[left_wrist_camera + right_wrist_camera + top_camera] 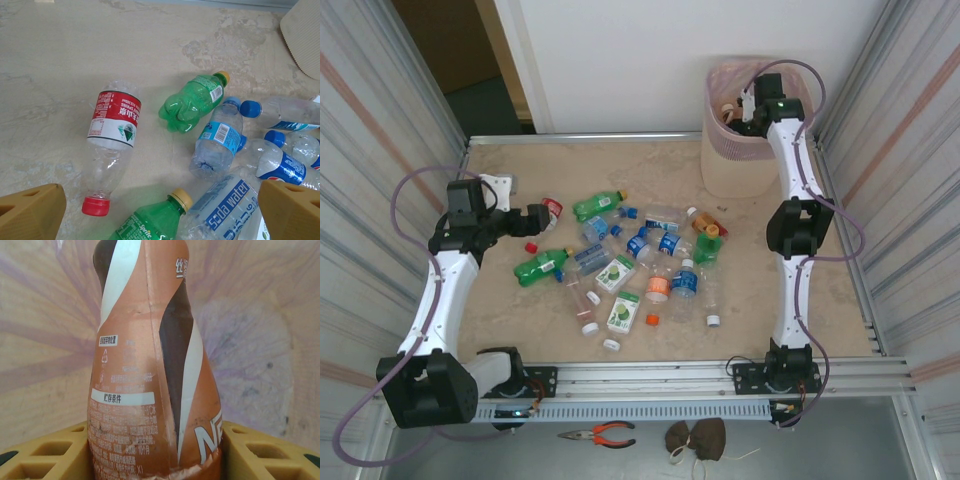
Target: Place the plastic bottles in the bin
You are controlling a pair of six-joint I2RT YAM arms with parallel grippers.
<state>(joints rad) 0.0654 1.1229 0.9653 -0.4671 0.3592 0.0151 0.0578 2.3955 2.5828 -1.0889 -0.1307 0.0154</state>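
Pinching orange-and-brown labelled bottle [150, 365] between fingers [50, 455] of right gripper [155, 457], holding it at mouth of bin [740, 165], against pink liner [260, 340]. Hovering left gripper [160, 215] high over table [60, 60] with fingers [30, 210] spread wide and gripping nothing, above red-capped clear bottle [112, 145] lying just beside green bottle [192, 102]. Leaving other plastic bottles [640, 260] lying clustered mid-table, near left gripper and well apart from bin standing at far right corner.

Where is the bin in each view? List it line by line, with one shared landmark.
Top external: bin at upper right of the picture.
Left wrist: its beige mesh wall, upper right edge.
Right wrist: its pink liner behind the held orange-brown bottle.
Shared landmark: red-labelled bottle, top and left wrist.
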